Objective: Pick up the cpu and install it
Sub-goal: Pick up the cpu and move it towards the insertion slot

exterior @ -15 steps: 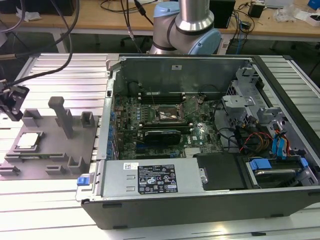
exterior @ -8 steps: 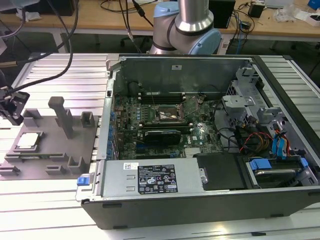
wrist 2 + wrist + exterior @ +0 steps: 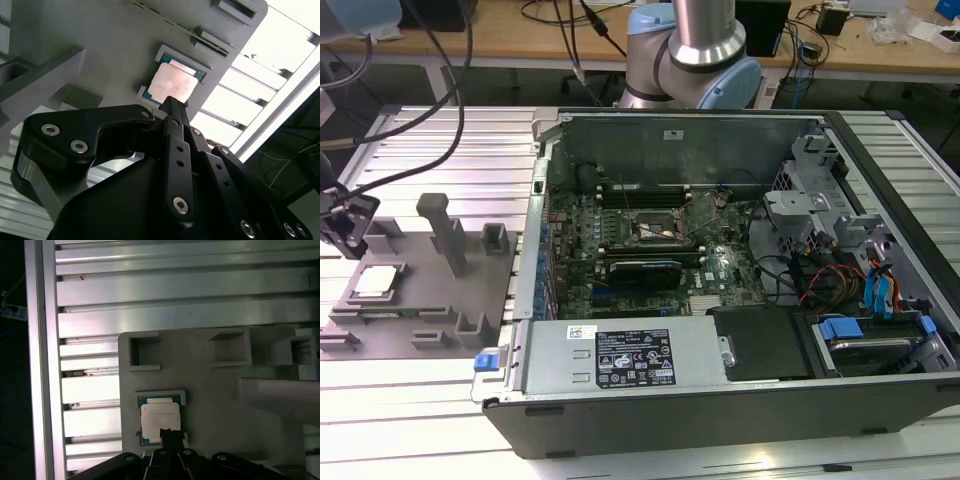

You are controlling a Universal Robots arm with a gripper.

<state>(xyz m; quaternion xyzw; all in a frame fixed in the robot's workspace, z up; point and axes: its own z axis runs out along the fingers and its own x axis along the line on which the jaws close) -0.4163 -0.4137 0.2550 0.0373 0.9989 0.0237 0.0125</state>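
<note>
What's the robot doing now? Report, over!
Gripper low over cpu, contact unclear. Cpu flat in grey holder, not lifted. Nothing blocking it. Over.

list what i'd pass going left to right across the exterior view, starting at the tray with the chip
cpu chip → tall grey post → blue tab at the case corner → empty socket on the board → black cover → blue drive clips

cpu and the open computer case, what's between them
A tall grey post and a small grey block stand between the cpu and the computer case, in the exterior view.
</note>
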